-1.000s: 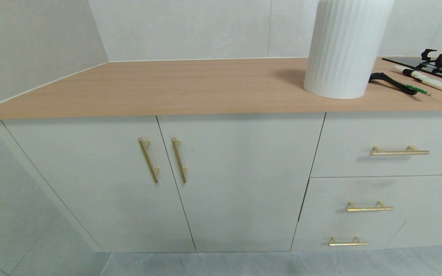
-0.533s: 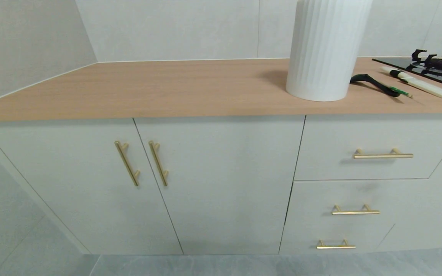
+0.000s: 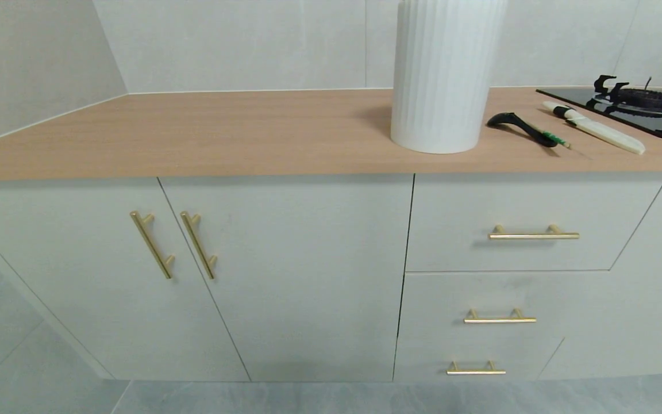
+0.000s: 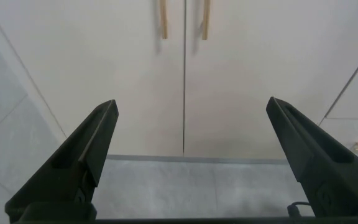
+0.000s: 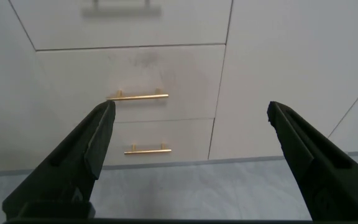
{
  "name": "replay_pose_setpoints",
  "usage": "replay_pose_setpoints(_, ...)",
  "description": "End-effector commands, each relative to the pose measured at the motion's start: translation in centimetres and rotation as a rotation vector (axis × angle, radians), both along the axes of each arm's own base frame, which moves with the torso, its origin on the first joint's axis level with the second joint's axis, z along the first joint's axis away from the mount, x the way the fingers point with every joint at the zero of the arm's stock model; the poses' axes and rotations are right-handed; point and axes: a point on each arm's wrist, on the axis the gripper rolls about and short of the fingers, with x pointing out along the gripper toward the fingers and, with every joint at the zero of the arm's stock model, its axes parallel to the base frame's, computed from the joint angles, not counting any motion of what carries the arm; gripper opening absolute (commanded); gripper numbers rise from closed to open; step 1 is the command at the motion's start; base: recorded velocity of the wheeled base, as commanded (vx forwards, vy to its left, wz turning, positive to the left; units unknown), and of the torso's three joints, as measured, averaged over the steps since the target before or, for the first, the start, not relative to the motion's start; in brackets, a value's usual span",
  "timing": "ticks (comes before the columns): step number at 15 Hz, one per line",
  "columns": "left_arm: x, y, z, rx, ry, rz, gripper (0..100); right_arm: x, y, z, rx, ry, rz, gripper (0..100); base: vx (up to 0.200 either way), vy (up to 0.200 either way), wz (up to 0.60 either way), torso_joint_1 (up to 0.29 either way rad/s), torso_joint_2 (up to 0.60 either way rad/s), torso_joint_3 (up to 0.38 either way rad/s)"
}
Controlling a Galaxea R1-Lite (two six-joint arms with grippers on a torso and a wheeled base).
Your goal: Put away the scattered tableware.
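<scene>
Well — both arms' jaws apart, empty; drive closer, square up on white knife and black-handled tool at 2 o'clock.

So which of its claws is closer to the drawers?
Right. The right gripper hangs open in front of the drawers, facing their gold handles; the left gripper faces the double doors beside them.

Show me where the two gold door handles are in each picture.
Head view: door handles, left of the drawers.
Left wrist view: their lower ends, beyond the open fingers.
Right wrist view: faces drawer handles instead.
Shared landmark: grey floor under the cabinet.
</scene>
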Motion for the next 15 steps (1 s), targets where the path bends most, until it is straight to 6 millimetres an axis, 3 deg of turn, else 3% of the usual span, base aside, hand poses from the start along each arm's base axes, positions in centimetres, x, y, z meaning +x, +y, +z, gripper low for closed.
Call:
replay_pose_setpoints(1,0.0,0.0,0.0,0.0,0.001,0.002,100,0.0,0.0,0.0,-0.001,0.001,0.001,100,0.0,0.0,0.0,0.0,0.0,0.0)
replay_pose_setpoints(3,0.0,0.0,0.0,0.0,0.001,0.002,100,0.0,0.0,0.0,-0.001,0.001,0.001,100,0.0,0.0,0.0,0.0,0.0,0.0)
replay_pose_setpoints(6,0.0,0.0,0.0,-0.002,0.001,0.002,100,0.0,0.0,0.0,-0.001,0.004,0.001,100,-0.2,0.0,0.0,0.001,0.0,0.004)
replay_pose_setpoints(12,0.0,0.0,0.0,0.0,0.001,0.002,100,0.0,0.0,0.0,0.0,0.001,0.001,100,0.0,0.0,0.0,0.0,0.0,0.0)
replay_pose_setpoints(13,0.0,0.0,0.0,0.0,0.001,0.002,100,-0.1,0.0,0.5,0.002,-0.019,0.011,100,0.0,0.0,0.0,0.0,0.0,0.0)
replay_pose_setpoints(15,0.0,0.0,0.0,0.0,0.001,0.002,100,-0.2,0.1,6.0,0.074,-0.067,0.085,100,0.0,0.0,0.0,0.0,0.0,0.0)
